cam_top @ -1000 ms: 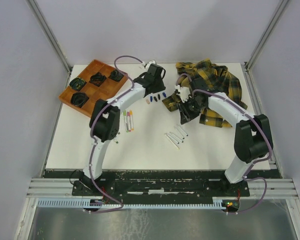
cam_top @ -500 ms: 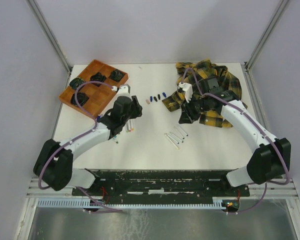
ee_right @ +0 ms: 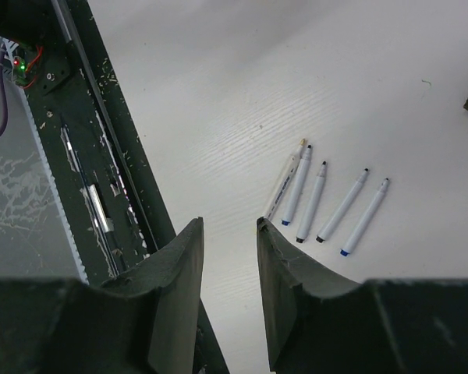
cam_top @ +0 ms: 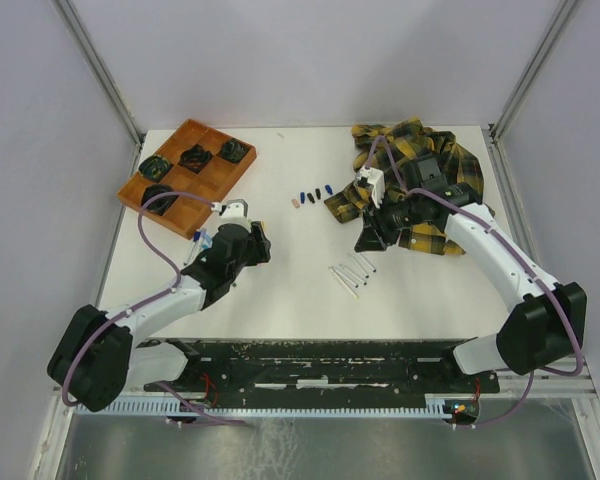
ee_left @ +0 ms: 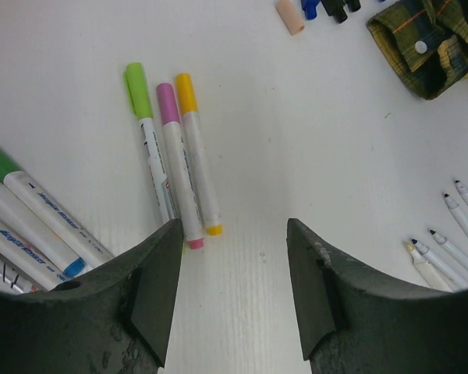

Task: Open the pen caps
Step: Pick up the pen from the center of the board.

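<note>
Left claw (ee_left: 234, 234) is hanging low over the left half of the tabletop (cam_top: 280, 290), jaws standing well apart with nothing between them. Just ahead of it, three markers (ee_left: 179, 179) are lying side by side, wearing a green cap (ee_left: 135, 79), a pink cap (ee_left: 168, 103) and a yellow cap (ee_left: 186, 91). More capped markers (ee_left: 31, 210) are fanning out by its left finger.

Over to the right claw (ee_right: 228, 226): its jaws are parted by a narrow gap and gripping nothing. It is hovering near the tabletop's middle, with five uncapped markers (ee_right: 327, 199) lying close by.

The loose pen caps (cam_top: 312, 194) are sitting in a short row toward the far edge. They are just beside the plaid shirt (cam_top: 435, 165) that is filling the far right corner. An orange tray (cam_top: 192, 132) is resting at the far left corner.
</note>
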You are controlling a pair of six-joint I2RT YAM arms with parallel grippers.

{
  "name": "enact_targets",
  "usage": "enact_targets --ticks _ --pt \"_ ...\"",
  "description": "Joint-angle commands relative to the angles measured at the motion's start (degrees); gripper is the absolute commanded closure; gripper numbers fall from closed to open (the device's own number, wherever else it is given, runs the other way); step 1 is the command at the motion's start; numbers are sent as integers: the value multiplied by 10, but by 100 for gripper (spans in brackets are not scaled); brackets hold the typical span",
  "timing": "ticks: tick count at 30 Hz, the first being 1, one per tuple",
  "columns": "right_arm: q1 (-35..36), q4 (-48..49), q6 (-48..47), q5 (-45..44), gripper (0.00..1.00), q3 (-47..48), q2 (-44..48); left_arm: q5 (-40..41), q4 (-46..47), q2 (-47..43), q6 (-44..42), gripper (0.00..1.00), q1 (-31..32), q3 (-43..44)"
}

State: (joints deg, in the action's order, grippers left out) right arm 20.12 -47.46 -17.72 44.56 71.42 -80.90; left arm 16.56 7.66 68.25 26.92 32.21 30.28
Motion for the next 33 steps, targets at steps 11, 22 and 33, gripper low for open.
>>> enact_targets --ticks 11,22,33 --pt "-1 4 -7 25 59 5 -11 18 -58 137 -47 46 -3 126" --pt "-1 2 -7 24 59 6 -10 58 -132 259 -61 64 -3 225" --pt "-1 0 -8 25 59 7 -10 71 -144 300 -61 64 -2 242"
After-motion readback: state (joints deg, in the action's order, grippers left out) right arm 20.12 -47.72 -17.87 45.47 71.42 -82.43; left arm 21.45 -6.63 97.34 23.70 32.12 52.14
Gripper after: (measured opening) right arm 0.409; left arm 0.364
